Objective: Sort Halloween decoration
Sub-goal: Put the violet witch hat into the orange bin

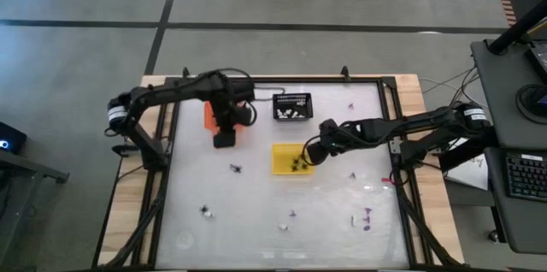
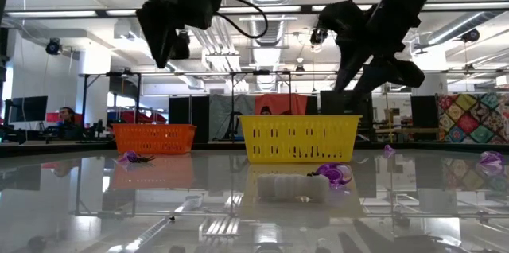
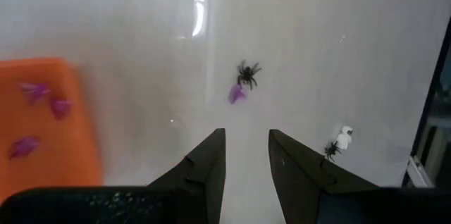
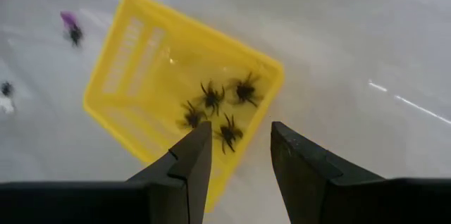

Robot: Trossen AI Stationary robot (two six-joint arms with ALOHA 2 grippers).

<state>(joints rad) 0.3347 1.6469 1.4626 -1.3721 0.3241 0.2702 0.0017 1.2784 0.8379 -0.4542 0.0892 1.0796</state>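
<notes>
right gripper (image 4: 238, 155) open, slotted yellow basket (image 4: 127, 62), spindly black spiders (image 4: 211, 98)

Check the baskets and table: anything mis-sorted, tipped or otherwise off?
Nothing stands out. The yellow basket holds only black spiders, the orange basket only purple pieces, and both sit upright. Loose pieces on the table are simply unsorted yet, including a spider beside a purple piece.

yellow basket (image 4: 134, 69) | black spiders (image 4: 211, 97) | orange basket (image 3: 42, 125) | purple pieces (image 3: 34, 91)
</notes>
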